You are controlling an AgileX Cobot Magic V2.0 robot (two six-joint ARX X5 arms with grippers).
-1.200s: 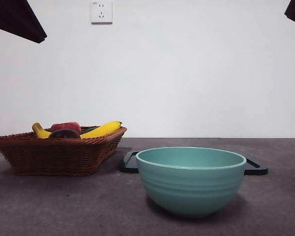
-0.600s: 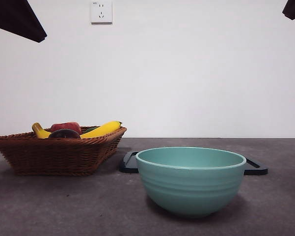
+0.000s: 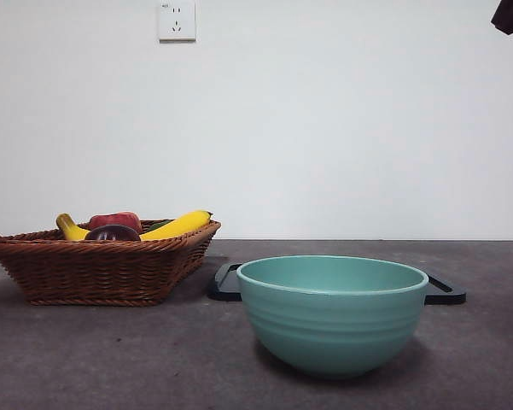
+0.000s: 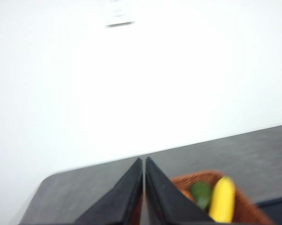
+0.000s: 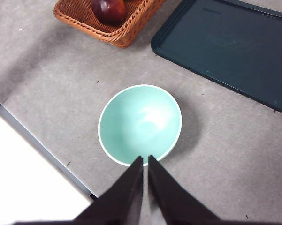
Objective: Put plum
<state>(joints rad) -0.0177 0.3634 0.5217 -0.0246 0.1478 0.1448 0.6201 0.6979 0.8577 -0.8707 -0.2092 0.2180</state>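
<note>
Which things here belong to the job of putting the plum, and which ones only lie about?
For the job:
- plum, in the wicker basket
- left tool, shut
- right tool, shut, above the green bowl

Lying about, as far as the pictures tell:
- bananas
- red fruit
- dark tray

Basket (image 3: pixel 102 269) rim hides only the plum's lower part in the front view; left wrist view blurred

Sitting on the grey worktop (image 3: pixel 85 359): a wicker basket (image 3: pixel 94 269) holding a yellow banana (image 3: pixel 177 225) and a red fruit (image 3: pixel 115 219), a teal bowl (image 3: pixel 331 312) standing empty up front, a dark tray (image 5: pixel 225 47) lying behind it. Hanging on the wall: a white socket (image 3: pixel 177 20).
</note>
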